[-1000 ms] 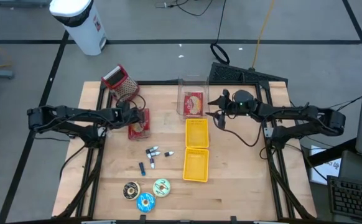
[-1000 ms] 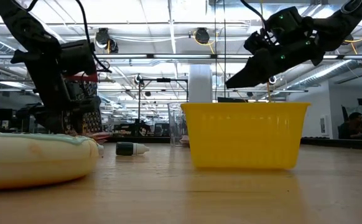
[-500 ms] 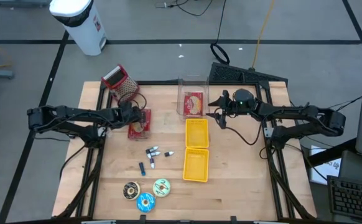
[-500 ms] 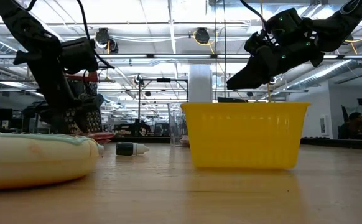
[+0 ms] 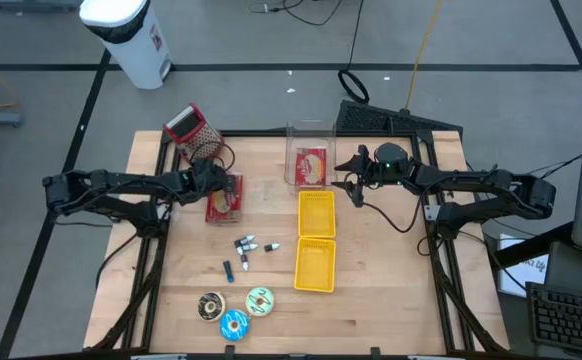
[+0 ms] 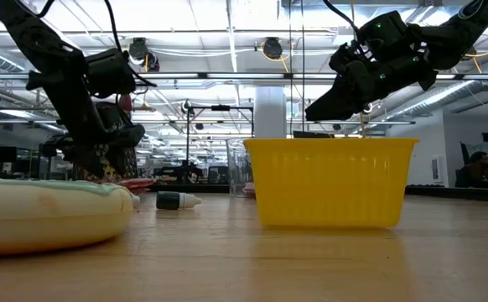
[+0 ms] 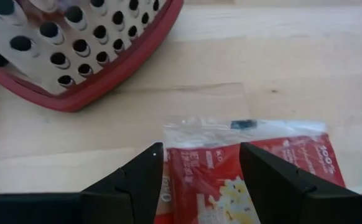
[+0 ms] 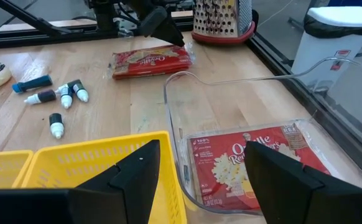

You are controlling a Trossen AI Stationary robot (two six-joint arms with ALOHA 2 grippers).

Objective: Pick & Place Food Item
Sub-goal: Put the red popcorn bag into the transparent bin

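- My left tool [image 7: 196,180] hangs low with its jaws spread apart, empty, one finger just beside and the other above the red popcorn packet [image 5: 223,197] lying flat on the tabletop [image 5: 371,300]; I cannot tell whether the fingers touch the wrapper.
- Just beyond that packet, past its clear plastic edge, stands the red-rimmed grater [image 7: 75,50], close to the back left corner of the tabletop.
- My right tool [image 8: 203,180] is raised above the tabletop, jaws likewise apart and holding nothing, just beside the clear plastic container [image 8: 231,99].
- Right in front of this tool, inside that container, lies a second red popcorn packet [image 8: 252,165], flat on the bottom.
- Beside the container, close under the right tool, sit two yellow bins [image 5: 316,237] end to end.
- Farther out from the right tool, between the bins and the first packet, small dropper bottles [image 8: 60,99] lie scattered on the wood.
- Farthest off, at the front edge of the tabletop, three doughnuts [image 5: 234,310] lie close together.
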